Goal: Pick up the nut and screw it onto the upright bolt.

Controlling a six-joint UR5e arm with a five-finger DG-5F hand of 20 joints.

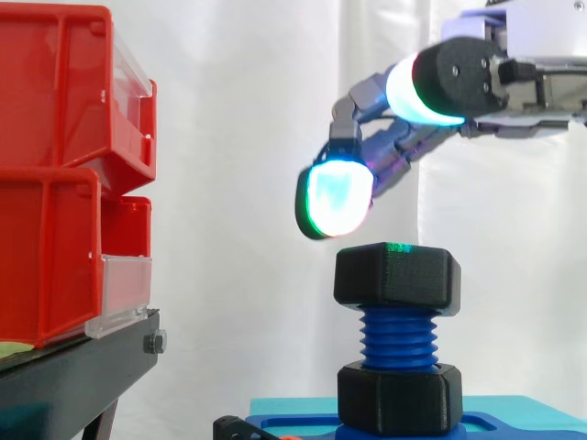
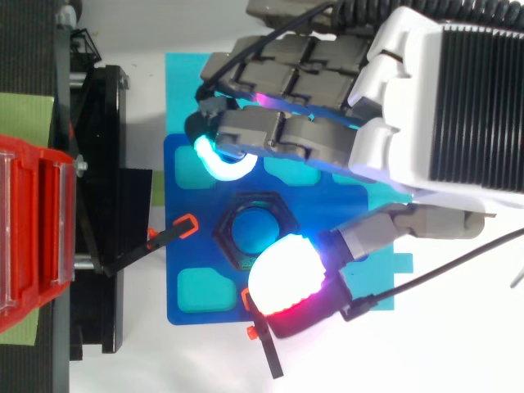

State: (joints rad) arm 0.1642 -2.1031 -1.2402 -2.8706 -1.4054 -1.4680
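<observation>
Directly below the hand point(image 1: 404, 137), the nut point(image 1: 396, 275) sits on top of the upright bolt point(image 1: 399, 337), axis vertical; the fingers are spread above it, clear, holding nothing.

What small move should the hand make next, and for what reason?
Probably lower the hand so its fingertips come beside the black nut. The nut sits at the top of the blue bolt, with bare thread below it, and the open hand hovers above without touching it.
</observation>
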